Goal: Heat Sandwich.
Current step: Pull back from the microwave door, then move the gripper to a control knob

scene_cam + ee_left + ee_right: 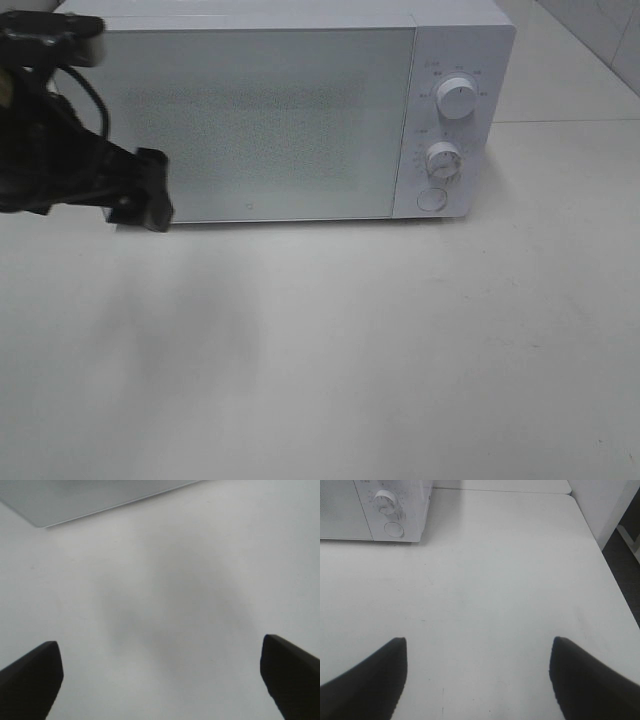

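Only from up high: most of the front of the one white microwave (pixel 290 110), door (pixel 250 120) shut, parked toward the far edge of the table (pixel 400 350). Two knobs on it, upper (pixel 458 100) and lower (pixel 442 160), plus one round button (pixel 431 198) underneath. Also just one arm in that shot, with the left gripper (pixel 150 200) right by the door's lower left corner, in front of the microwave's left part. Can't tell from there if touching.

Only from the right wrist: the table's right edge, plus just the lower knob (pixel 385 501) and the button (pixel 394 529). Right gripper (pixel 477 680) spread wide, holding nothing, hanging over bare table well apart from the microwave.

From the left wrist: left gripper (pixel 160 680) spread wide too, nothing between the fingers, and just a sliver of microwave (pixel 75 497).

Sandwich: out of sight in all three views, so can't say where.
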Controlling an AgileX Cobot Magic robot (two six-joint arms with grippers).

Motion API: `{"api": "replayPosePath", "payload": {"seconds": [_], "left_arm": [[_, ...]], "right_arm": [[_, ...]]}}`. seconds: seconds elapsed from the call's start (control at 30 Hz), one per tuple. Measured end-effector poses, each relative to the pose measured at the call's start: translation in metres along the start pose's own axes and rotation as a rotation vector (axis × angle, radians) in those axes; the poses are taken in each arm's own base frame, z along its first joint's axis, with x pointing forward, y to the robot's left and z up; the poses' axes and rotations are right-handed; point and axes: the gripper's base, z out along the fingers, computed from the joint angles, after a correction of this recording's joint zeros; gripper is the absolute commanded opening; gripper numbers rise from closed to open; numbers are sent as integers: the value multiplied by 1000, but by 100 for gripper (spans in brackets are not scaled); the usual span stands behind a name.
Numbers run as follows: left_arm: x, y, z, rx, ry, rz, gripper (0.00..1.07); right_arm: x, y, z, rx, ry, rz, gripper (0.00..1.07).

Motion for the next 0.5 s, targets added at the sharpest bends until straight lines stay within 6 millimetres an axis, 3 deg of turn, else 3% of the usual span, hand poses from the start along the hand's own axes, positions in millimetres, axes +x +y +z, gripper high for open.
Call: {"api": "replayPosePath", "payload": {"seconds": [0.1, 0.13, 0.27, 0.5], "left_arm": [[2, 32, -15, -14, -31, -68, 103], [2, 32, -15, -14, -31, -68, 103], [11, 69, -34, -32, -60, -158, 103], [35, 98, -53, -70, -76, -248, 101]], "right_arm": [[0, 0, 0, 0, 0, 0, 76], [0, 0, 0, 0, 0, 0, 76], [0, 0, 0, 0, 0, 0, 76], [0, 0, 0, 0, 0, 0, 76]]}}
